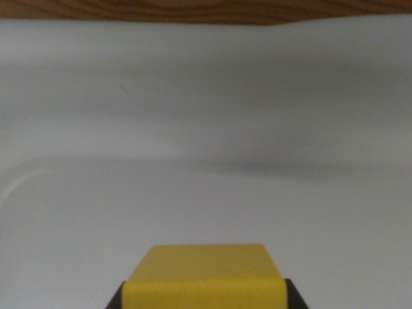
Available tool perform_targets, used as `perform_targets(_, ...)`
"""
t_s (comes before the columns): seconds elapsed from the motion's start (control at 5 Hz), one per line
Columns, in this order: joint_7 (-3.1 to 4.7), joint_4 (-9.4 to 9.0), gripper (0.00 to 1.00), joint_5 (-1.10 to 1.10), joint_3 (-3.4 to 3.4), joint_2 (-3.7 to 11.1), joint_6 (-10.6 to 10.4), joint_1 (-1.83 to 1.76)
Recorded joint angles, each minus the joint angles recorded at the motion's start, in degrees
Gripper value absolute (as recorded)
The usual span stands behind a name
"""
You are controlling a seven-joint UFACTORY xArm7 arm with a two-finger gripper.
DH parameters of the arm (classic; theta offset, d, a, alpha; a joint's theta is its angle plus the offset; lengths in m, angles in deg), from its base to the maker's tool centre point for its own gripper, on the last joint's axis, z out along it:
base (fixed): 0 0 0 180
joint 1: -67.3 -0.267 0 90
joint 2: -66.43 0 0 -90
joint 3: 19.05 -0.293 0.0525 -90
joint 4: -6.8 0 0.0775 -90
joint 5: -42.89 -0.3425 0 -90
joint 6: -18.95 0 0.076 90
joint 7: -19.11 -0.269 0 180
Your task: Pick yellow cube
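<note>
The yellow cube (205, 273) fills the bottom centre of the wrist view, its top face and front face showing. My gripper (205, 297) is shut on it. A dark fingertip (116, 300) presses against the cube's left side, and the other fingertip (296, 299) presses against its right side. Only small corners of the fingers show at the frame's lower edge. The cube's underside is cut off by the frame, so I cannot tell whether it rests on the white surface (206, 199) or hangs above it.
A smooth white surface spreads out beyond the cube, with a faint curved ridge (38, 168) across it. A wooden strip (193, 9) runs along the top edge of the view.
</note>
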Motion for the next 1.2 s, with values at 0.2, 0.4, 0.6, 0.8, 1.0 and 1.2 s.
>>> perform_targets(0.2,0.04,1.73,1.0,-0.1,-0.05,-0.96,2.7,0.02)
perform_targets(0.4,0.04,1.73,1.0,-0.1,-0.05,-0.96,2.7,0.02)
perform_targets(0.6,0.08,3.47,1.0,-0.19,-0.1,-1.93,5.4,0.03)
perform_targets(0.8,0.08,3.47,1.0,-0.19,-0.1,-1.93,5.4,0.03)
perform_targets(1.0,0.12,5.15,1.0,-0.28,-0.15,-2.86,8.0,0.05)
perform_targets(1.2,0.12,5.15,1.0,-0.28,-0.15,-2.86,8.0,0.05)
